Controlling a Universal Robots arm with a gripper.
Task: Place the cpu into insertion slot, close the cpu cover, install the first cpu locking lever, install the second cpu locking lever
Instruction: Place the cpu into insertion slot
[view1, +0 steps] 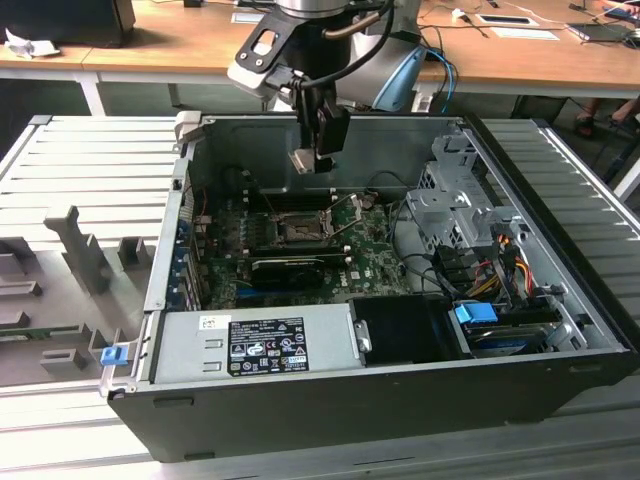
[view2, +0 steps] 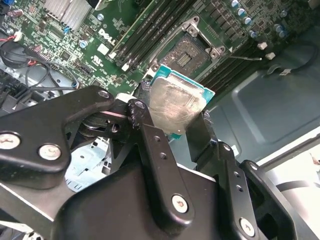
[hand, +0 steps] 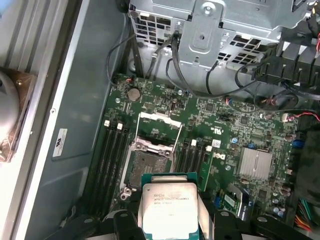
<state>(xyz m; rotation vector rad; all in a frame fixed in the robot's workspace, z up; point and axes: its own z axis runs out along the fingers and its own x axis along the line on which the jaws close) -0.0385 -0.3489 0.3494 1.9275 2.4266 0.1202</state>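
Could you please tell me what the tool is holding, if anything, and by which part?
The tool holds the cpu, pinched by two opposite side edges between its fingers, metal top uncovered, clear of the insertion slot.

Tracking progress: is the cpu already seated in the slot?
No: in the first wrist view the gripper holds the cpu apart from the slot, which lies bare.

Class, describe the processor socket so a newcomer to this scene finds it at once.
Find the open computer case, then the green board on its floor. The socket is the dark, metal-rimmed square between rows of long black slots; its neighbours are narrow strips, not square.
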